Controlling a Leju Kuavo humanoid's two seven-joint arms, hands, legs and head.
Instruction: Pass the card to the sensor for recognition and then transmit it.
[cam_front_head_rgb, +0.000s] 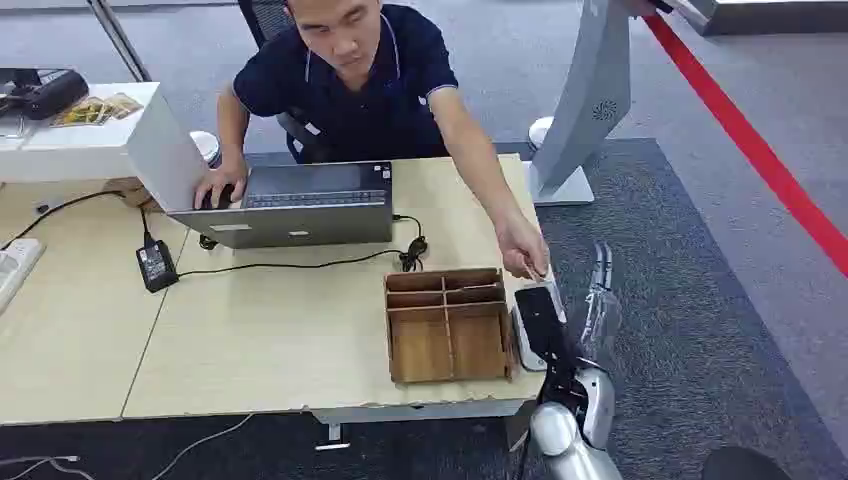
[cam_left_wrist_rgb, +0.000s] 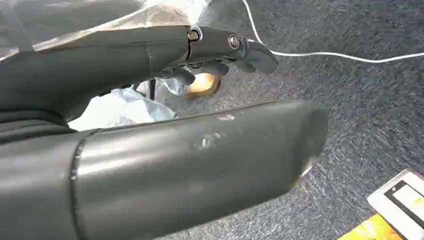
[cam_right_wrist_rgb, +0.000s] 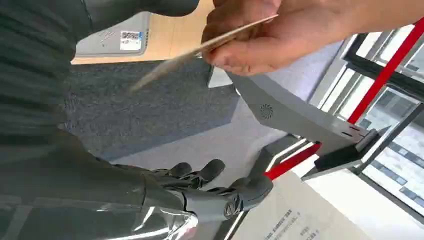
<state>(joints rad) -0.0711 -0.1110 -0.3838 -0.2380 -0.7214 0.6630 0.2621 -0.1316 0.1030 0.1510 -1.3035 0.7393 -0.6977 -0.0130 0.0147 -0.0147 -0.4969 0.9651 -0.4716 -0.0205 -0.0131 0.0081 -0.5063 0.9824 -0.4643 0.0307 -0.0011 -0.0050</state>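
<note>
A person's hand pinches a thin beige card by one end, just above my right hand. That hand's fingers are spread and hold nothing, and the card does not touch them. From the head view my right hand reaches up beside the table's right edge, close to the person's hand. The card sensor, a white device, lies on the table's right edge. My left hand hangs over grey carpet with nothing in it.
A wooden compartment organiser stands left of the sensor. The person sits behind an open laptop with a black charger cable. A grey stand rises beyond the table corner. A red line crosses the carpet.
</note>
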